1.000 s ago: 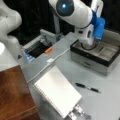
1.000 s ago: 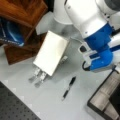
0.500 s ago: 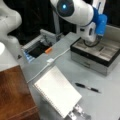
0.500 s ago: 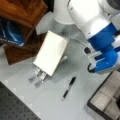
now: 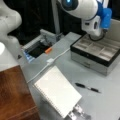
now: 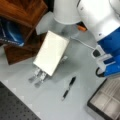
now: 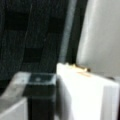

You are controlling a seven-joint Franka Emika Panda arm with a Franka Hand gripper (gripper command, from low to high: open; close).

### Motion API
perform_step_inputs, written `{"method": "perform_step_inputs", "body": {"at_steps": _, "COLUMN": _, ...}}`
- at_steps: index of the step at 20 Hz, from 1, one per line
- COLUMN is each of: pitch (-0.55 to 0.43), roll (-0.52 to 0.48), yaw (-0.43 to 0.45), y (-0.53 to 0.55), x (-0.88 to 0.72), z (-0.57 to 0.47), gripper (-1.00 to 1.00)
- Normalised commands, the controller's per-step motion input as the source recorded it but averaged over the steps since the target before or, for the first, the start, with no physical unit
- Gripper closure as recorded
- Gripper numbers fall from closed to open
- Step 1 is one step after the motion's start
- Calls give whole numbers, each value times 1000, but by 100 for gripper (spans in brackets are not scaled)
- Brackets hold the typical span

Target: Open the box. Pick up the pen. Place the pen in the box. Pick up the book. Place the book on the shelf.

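The box (image 5: pixel 96 53) stands open at a front view's right, its pale compartments showing and its lid (image 5: pixel 115 30) raised behind. Only a corner of the box (image 6: pixel 107 101) shows in the second front view. My gripper is up at that lid, in sight in the first front view and out of frame in the second. In the wrist view a dark finger (image 7: pixel 40 96) sits beside a pale panel (image 7: pixel 100 35). The black pen (image 5: pixel 87 88) (image 6: pixel 68 87) lies on the grey table. The white book (image 5: pixel 57 91) (image 6: pixel 51 52) leans on a metal stand. The brown shelf (image 5: pixel 15 96) (image 6: pixel 22 12) is beside it.
The silver stand's feet (image 6: pixel 37 76) stick out under the book. A white cable (image 5: pixel 50 62) runs across the table. A second white robot body (image 5: pixel 8 32) stands at a front view's left.
The arm has shifted a little to a front view's right above the box, and more of the box's pale inside shows. Pen and book have not moved.
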Motion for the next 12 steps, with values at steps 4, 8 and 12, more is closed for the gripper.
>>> {"method": "perform_step_inputs", "body": {"at_steps": 4, "pitch": 75, "roll": 129, "yaw": -160, "y": 113, "x": 430, "z": 128, "gripper": -100}}
{"method": "perform_step_inputs", "body": {"at_steps": 8, "pitch": 103, "roll": 141, "yaw": -117, "y": 167, "x": 280, "z": 85, "gripper": -100}}
{"method": "perform_step_inputs", "body": {"at_steps": 12, "pitch": 95, "roll": 118, "yaw": -122, "y": 208, "x": 127, "z": 50, "gripper": -100}}
